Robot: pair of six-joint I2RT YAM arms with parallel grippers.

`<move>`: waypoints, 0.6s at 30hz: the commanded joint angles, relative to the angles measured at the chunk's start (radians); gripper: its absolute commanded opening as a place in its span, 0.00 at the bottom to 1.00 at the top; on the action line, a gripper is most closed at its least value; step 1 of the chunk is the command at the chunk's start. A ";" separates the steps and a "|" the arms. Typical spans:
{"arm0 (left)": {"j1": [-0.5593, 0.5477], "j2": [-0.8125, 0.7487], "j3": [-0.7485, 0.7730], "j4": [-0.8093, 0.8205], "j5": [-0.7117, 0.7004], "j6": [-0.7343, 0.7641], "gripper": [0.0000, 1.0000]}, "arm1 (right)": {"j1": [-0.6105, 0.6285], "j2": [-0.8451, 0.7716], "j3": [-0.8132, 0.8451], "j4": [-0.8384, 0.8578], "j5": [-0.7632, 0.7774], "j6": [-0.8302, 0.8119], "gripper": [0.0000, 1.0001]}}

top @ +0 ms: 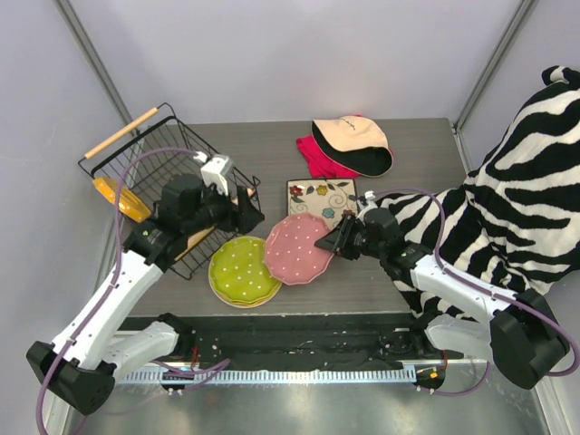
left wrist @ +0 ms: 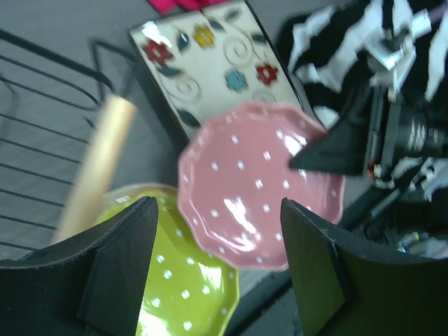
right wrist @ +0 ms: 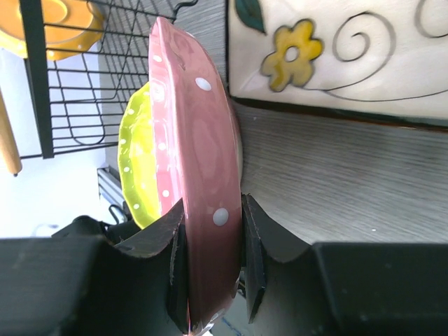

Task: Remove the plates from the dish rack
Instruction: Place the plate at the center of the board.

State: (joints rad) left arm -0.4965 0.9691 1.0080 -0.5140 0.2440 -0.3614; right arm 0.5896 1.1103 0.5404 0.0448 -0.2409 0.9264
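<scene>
On grey table [top: 417, 163], right gripper [right wrist: 210, 234] pinched pink dotted scalloped plate [top: 297, 248] by rim; left gripper [left wrist: 218, 238] spread, empty. Cream-yellow plate [top: 243, 304] mostly hidden under green dotted plate [top: 243, 268].

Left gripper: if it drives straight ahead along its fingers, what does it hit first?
Most likely the pink plate, dead ahead of the open left gripper and clamped by the right gripper. The green plate lies just below that line; depth is unclear.
</scene>
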 commanded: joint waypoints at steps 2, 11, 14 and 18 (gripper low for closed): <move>0.137 0.042 0.105 0.025 0.017 0.033 0.76 | 0.030 -0.006 0.079 0.216 -0.049 0.057 0.01; 0.315 0.066 0.118 0.084 0.057 0.033 0.77 | 0.124 0.173 0.108 0.325 -0.047 0.077 0.01; 0.334 0.071 0.104 0.094 0.064 0.036 0.77 | 0.163 0.216 0.134 0.355 -0.051 0.080 0.01; 0.357 0.072 0.080 0.101 0.064 0.045 0.78 | 0.205 0.302 0.173 0.372 -0.047 0.084 0.01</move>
State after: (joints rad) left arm -0.1635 1.0397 1.0969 -0.4709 0.2897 -0.3393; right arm 0.7494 1.3739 0.6144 0.2226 -0.2497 0.9794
